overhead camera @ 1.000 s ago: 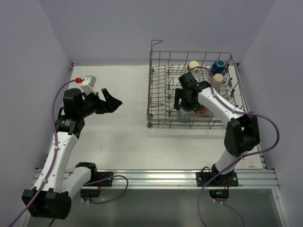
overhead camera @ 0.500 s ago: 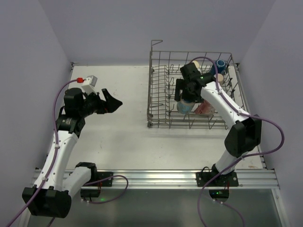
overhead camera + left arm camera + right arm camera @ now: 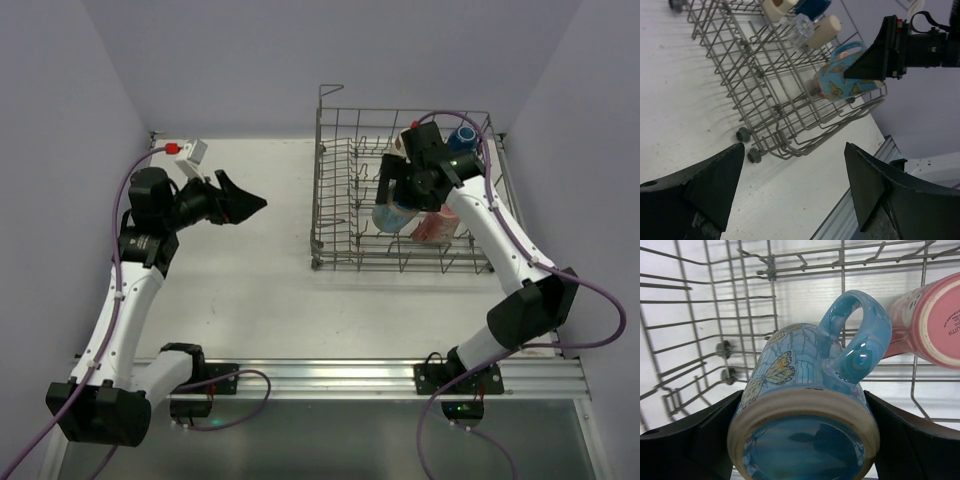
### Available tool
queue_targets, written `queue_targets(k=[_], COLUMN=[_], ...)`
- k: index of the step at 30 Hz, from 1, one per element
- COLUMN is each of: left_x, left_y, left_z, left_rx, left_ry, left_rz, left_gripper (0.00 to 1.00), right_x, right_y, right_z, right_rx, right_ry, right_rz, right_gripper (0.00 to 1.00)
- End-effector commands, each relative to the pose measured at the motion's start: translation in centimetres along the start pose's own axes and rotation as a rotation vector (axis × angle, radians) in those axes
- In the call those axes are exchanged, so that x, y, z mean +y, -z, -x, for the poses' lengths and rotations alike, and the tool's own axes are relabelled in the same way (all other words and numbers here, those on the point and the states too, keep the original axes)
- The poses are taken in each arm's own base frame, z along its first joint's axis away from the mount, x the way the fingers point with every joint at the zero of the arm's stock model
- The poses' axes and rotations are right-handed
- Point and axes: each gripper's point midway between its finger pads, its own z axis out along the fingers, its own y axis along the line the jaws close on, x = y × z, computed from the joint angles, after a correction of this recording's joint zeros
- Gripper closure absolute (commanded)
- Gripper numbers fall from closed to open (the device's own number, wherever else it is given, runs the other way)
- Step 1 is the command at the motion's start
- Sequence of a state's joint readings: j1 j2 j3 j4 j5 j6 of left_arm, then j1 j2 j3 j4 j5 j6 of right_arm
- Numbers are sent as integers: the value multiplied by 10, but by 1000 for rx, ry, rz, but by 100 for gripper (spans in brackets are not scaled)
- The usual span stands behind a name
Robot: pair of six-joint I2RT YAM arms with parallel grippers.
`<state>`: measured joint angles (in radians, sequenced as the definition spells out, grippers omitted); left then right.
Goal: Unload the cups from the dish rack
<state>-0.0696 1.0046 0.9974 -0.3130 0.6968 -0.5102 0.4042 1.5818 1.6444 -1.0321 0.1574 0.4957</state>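
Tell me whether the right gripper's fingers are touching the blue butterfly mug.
Touching. The right wrist view shows both fingers pressed against the blue mug on opposite sides, with no gap.

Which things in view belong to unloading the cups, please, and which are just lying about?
Job: grey wire dish rack; light blue butterfly mug, gripped by the right tool; pink tumbler; two beige cups; dark blue mug; clear glass.
Just there: purple cables; aluminium rail at the near edge; white table.
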Motion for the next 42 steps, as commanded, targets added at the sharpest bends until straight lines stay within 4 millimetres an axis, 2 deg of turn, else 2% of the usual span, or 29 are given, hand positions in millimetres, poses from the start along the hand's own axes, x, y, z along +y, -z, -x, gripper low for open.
queue_targets(k=[1, 6, 9, 10, 12, 13, 14, 15, 17, 18, 19, 21, 23, 24, 25, 27, 34, 42], left_x=[-59, -92, -112, -123, -130, -145, -144, -154, -154, -158, -162, -164, -165, -168, -166, -168, -172, -182], left_y=[7, 9, 3, -2, -14, -16, -24, -25, -35, -35, -38, -47, -55, -59, -66, -70, -95, -119], left_z=[35, 62, 67, 62, 58, 57, 56, 58, 57, 59, 58, 56, 53, 50, 47, 44, 24, 14], left_rx=[-34, -64, -39, -14, 18, 29, 43, 39, 60, 52, 59, 76, 92, 101, 114, 120, 172, 188], left_ry=[-32, -49, -57, -61, -48, -64, -56, -63, -20, -32, -27, -7, 4, 6, 15, 20, 65, 94], left_rz=[-261, -388, -464, -497, -524, -561, -568, -594, -604, -631, -646, -667, -678, -685, -685, -702, -752, -770], left_gripper=[16, 18, 18, 18, 18, 18, 18, 18, 19, 19, 19, 20, 20, 20, 21, 21, 22, 24], right_x=[24, 25, 24, 24, 22, 24, 23, 27, 25, 24, 27, 27, 31, 31, 32, 34, 50, 58], right_y=[60, 81, 91, 90, 97, 98, 101, 102, 113, 109, 114, 118, 126, 123, 133, 134, 158, 172], right_z=[47, 59, 63, 64, 67, 67, 68, 68, 70, 65, 71, 65, 67, 64, 67, 64, 65, 63], right_rx=[-182, -211, -228, -233, -245, -242, -249, -251, -274, -263, -292, -271, -272, -260, -277, -266, -250, -226], right_ry=[-80, -158, -208, -218, -245, -248, -264, -262, -294, -305, -304, -328, -336, -343, -345, -348, -324, -297], right_rz=[222, 334, 411, 431, 467, 494, 508, 547, 601, 618, 658, 729, 816, 834, 880, 919, 1118, 1241], right_gripper=[100, 100, 100, 100, 100, 100, 100, 100, 100, 100, 100, 100, 100, 100, 100, 100, 100, 100])
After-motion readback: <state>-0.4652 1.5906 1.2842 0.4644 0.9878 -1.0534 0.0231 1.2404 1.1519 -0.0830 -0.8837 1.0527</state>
